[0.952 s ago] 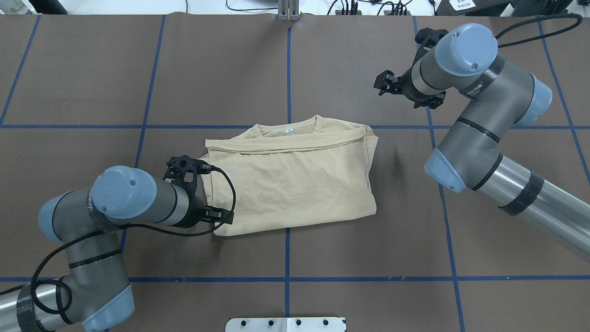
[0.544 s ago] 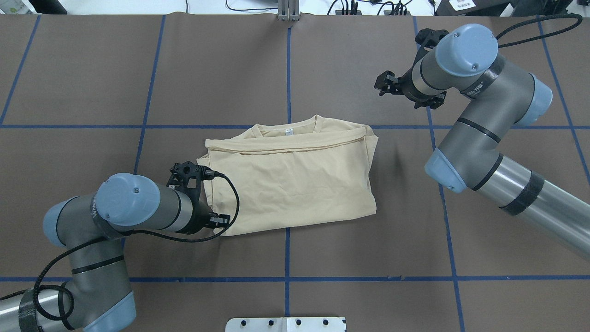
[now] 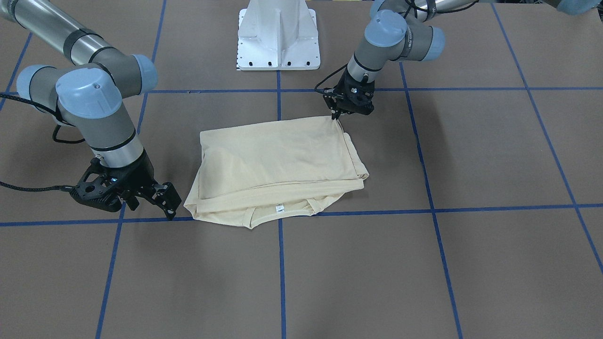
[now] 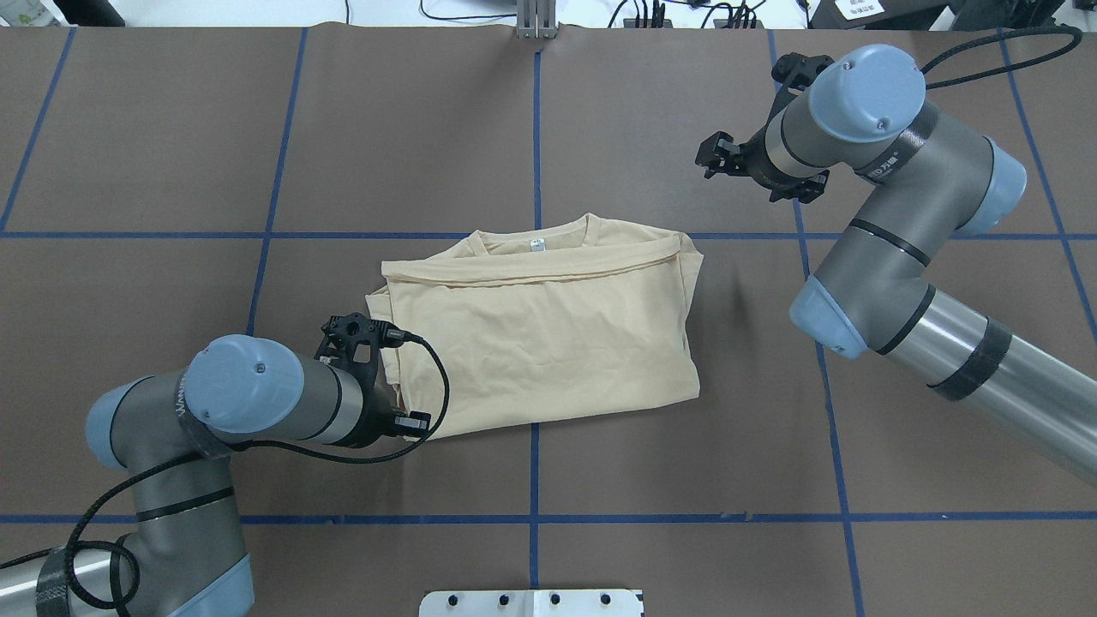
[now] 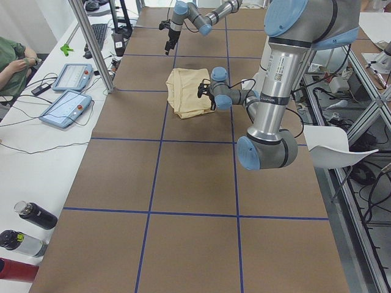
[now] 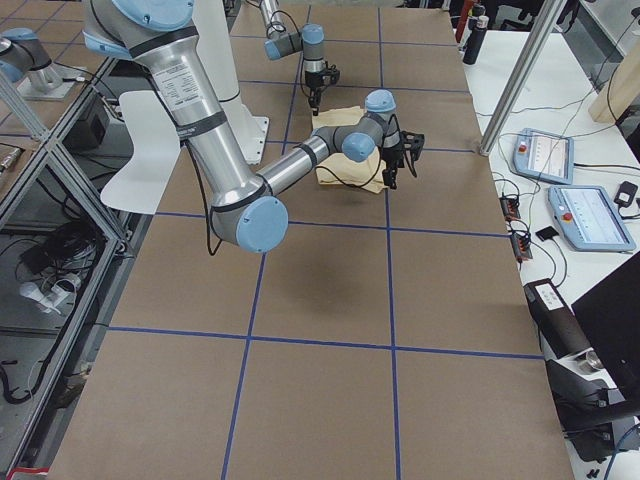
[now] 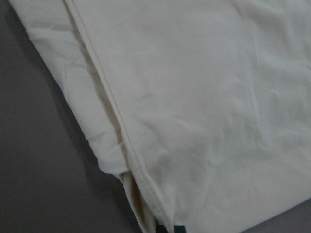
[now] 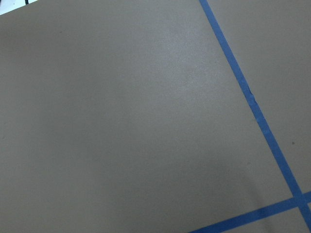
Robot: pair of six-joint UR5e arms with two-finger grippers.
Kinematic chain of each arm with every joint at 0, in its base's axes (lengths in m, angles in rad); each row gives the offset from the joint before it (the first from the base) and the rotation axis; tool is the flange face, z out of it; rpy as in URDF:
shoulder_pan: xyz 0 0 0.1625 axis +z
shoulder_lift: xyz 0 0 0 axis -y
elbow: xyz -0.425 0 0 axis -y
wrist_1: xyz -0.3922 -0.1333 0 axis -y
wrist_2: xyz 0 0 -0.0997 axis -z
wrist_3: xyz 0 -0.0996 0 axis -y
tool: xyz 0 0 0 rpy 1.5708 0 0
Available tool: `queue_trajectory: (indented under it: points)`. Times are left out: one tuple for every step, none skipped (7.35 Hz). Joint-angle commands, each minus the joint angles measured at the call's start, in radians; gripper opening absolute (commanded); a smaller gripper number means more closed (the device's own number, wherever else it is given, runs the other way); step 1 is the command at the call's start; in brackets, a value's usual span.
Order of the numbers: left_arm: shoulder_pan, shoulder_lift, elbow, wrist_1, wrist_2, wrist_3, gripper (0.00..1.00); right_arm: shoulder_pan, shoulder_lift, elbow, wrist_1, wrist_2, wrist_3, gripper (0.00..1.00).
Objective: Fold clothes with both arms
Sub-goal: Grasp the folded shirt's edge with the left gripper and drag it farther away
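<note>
Big brown table (image 4: 600, 128) with blue tape lines. The shirt (image 4: 548, 334) sits around the middle of it, folded into a rough rectangle with the collar end away from the robot.

The left gripper (image 3: 337, 117) is down on the near corner at the robot's left, and its fingers look pinched together on the fabric. The right gripper (image 3: 151, 202) hangs spread open and holds nothing, near the shirt's other side but not touching.

My worry is that the cloth is thin and stacked in layers. A pinch could catch only the top layer and peel the fold apart. And with one arm pulling alone (the other isn't on the cloth), the whole bundle could drag and skew.

The front camera shows the left fingertips on the corner, which the wrist hides from overhead. Overhead shows a lower layer poking out along that left edge. The right wrist camera sees only bare table and tape. The white neck label (image 4: 537, 244) faces up.
</note>
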Motion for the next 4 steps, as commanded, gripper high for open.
queue_trajectory:
  points:
    - [-0.013,0.004,-0.007,0.011,0.0,0.02,0.0,0.0,0.0,-0.001,-0.001,-0.002,0.001,1.0]
    - [-0.066,0.004,-0.002,0.04,0.0,0.084,0.0,0.0,0.0,-0.009,-0.001,-0.002,0.001,1.0]
    - [-0.132,0.003,0.01,0.089,0.005,0.187,0.0,-0.002,0.002,-0.021,0.001,-0.002,-0.001,1.0]
    - [-0.199,-0.008,0.059,0.097,0.006,0.277,0.0,-0.003,0.003,-0.021,0.001,-0.002,0.002,1.0]
